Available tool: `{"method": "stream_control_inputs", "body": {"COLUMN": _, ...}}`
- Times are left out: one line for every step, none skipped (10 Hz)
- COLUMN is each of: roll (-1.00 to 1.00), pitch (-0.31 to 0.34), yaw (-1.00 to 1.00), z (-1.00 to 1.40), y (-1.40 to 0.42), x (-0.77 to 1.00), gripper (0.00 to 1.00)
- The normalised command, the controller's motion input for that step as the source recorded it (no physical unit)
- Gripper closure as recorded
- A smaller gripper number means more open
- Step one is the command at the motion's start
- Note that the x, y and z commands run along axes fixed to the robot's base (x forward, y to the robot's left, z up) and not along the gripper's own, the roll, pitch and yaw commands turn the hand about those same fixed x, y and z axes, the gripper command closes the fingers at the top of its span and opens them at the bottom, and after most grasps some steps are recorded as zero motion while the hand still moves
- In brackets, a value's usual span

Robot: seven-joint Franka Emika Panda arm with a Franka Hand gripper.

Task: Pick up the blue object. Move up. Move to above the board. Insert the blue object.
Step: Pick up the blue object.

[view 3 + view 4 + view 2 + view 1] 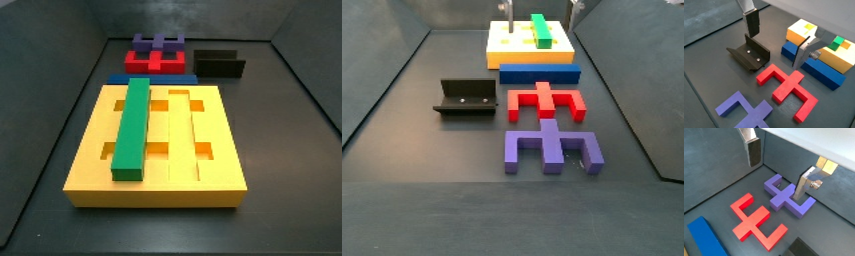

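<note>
Up close, hovering with the gripper (777, 37) over the dark floor (711, 75), jaws spread wide, gripping nothing. Seeing the blue object (814, 67) lying flat just beside the board (844, 57) — probably stiff, light, smooth. Planning on pinching its long sides near the middle — likely finding little room on the board side.

end effector (779, 40) open, above red piece

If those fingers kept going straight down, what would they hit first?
Probably the red piece, lying below the open, empty gripper in both wrist views; depth is unclear, so maybe the bare floor beside it.
</note>
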Motion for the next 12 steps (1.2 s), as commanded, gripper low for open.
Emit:
{"method": "stream_control_inputs", "body": {"roll": 0.0, "pitch": 0.0, "yaw": -0.04, "z": 0.0, "y": 0.0, "x": 0.03, "gripper": 0.0}}
{"method": "stream_control_inputs", "body": {"roll": -0.15, "pitch": -0.063, "yaw": -0.23, "z": -0.04, "y": 0.0, "x": 0.0, "gripper": 0.0}}
{"method": "stream_control_inputs", "body": {"roll": -0.14, "pitch": -0.066, "yaw": -0.35, "z": -0.05, "y": -0.03, "x": 0.0, "gripper": 0.0}}
{"method": "stream_control_inputs", "body": {"roll": -0.14, "pitch": -0.071, "yaw": -0.44, "z": -0.04, "y": -0.08, "x": 0.02, "gripper": 0.0}}
{"method": "stream_control_inputs", "body": {"roll": -0.15, "pitch": -0.117, "yaw": -0.55, "z": -0.08, "y": -0.15, "x": 0.0, "gripper": 0.0}}
{"method": "stream_control_inputs", "body": {"roll": -0.16, "pitch": -0.131, "yaw": -0.64, "z": -0.08, "y": -0.26, "x": 0.0, "gripper": 0.0}}
{"method": "stream_control_inputs", "body": {"roll": -0.2, "pitch": -0.231, "yaw": -0.73, "z": -0.11, "y": -0.27, "x": -0.02, "gripper": 0.0}}
{"method": "stream_control_inputs", "body": {"roll": -0.25, "pitch": -0.243, "yaw": -0.79, "z": -0.07, "y": -0.15, "x": -0.01, "gripper": 0.0}}
{"method": "stream_control_inputs", "body": {"roll": -0.26, "pitch": -0.294, "yaw": -0.81, "z": -0.15, "y": -0.11, "x": -0.07, "gripper": 0.0}}
{"method": "stream_control_inputs", "body": {"roll": -0.18, "pitch": -0.291, "yaw": -0.81, "z": -0.23, "y": -0.2, "x": -0.06, "gripper": 0.0}}
{"method": "stream_control_inputs", "body": {"roll": -0.11, "pitch": -0.233, "yaw": -0.86, "z": -0.22, "y": -0.22, "x": -0.01, "gripper": 0.0}}
{"method": "stream_control_inputs", "body": {"roll": -0.03, "pitch": -0.167, "yaw": -0.88, "z": -0.25, "y": -0.27, "x": 0.0, "gripper": 0.0}}
